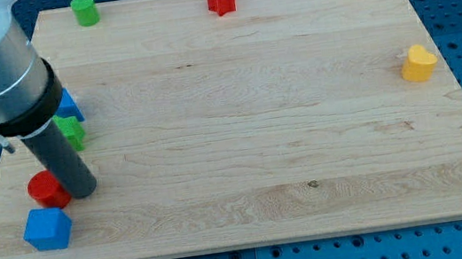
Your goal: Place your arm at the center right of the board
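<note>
Wooden board (242, 146) on a blue pegboard. My tip (84, 190) low at the board's left side, touching the red cylinder (46, 189), grasping nothing, being a bare rod. Task apparently barely begun: center right of the board, near the yellow heart-like block (417, 63), well apart from the tip. Counted: two red, two yellow, two green, two blue blocks, one blue partly hidden behind the rod.
</note>
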`<control>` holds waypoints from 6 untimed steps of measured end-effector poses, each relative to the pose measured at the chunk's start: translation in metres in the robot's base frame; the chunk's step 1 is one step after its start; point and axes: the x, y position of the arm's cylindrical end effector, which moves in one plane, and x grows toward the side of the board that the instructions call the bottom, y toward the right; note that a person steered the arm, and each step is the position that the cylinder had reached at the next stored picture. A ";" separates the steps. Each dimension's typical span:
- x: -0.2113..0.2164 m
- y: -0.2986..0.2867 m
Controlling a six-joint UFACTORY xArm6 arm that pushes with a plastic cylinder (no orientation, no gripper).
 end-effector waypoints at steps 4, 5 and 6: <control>-0.034 0.314; -0.034 0.395; -0.038 0.462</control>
